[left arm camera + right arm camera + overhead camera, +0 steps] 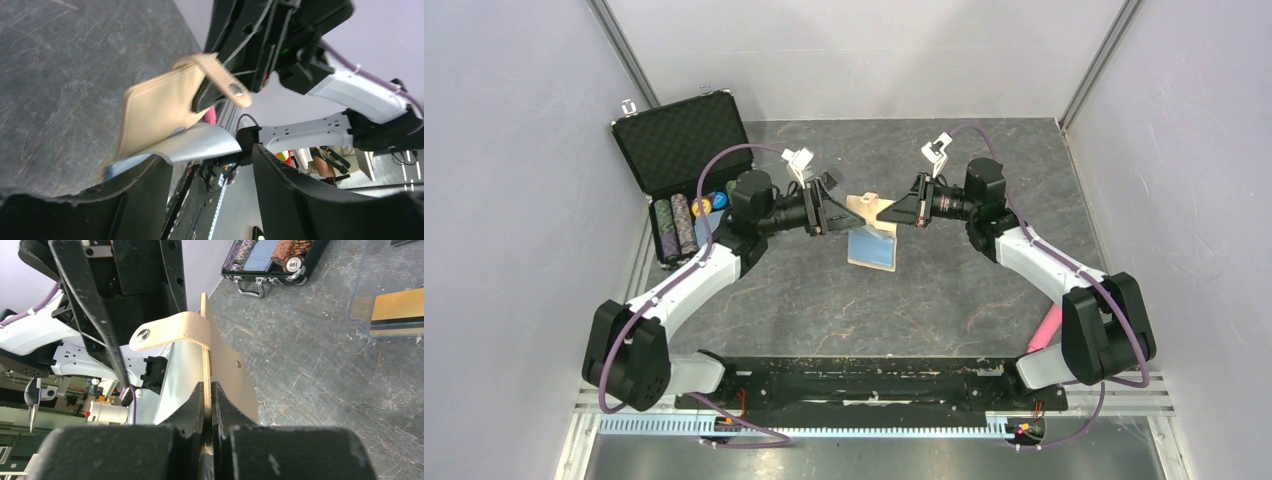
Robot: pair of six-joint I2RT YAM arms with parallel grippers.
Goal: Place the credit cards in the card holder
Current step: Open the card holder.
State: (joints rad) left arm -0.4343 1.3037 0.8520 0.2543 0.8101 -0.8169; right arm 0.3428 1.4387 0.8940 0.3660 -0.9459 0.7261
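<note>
1. Both arms rise from the near edge of the grey desk (824,310). Bare surface lies between their bases and the wallet.
2. Over mid-desk, the tan card holder (872,245) hangs open off the surface, blue lining downward. The right fingers (207,390) are pinched shut on its tan panel, and the snap tab (165,330) curls above them.
3. The left fingers (832,215) stand spread just beside the holder's other side, gripping nothing.
4. A gold-orange credit card (397,307) lies flat on the desk, seen through a clear plastic sleeve (370,270), well apart from the holder.
5. At the far left, by the wall, an open black foam-lined case (684,150) holds rows of poker chips (679,225).
</note>
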